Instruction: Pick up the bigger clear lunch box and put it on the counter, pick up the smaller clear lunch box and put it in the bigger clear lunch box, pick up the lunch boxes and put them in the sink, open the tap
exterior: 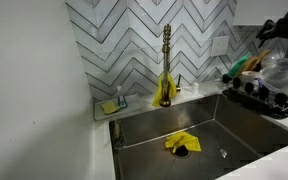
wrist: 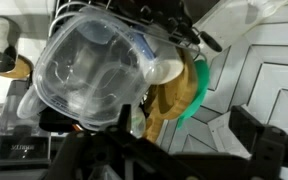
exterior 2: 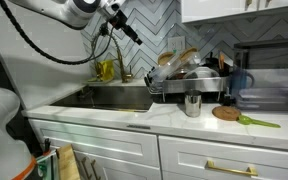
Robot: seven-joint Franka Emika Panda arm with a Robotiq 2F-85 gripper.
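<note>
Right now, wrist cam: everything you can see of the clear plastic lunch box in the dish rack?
The see-through colourless plastic lunch box has rounded corners and a thicker rim. It lies tipped, not flat, in the black dish rack. A tan wooden utensil sits beside its right edge; a second clear piece with a bluish edge shows through its wall. Nothing holds it.
</note>
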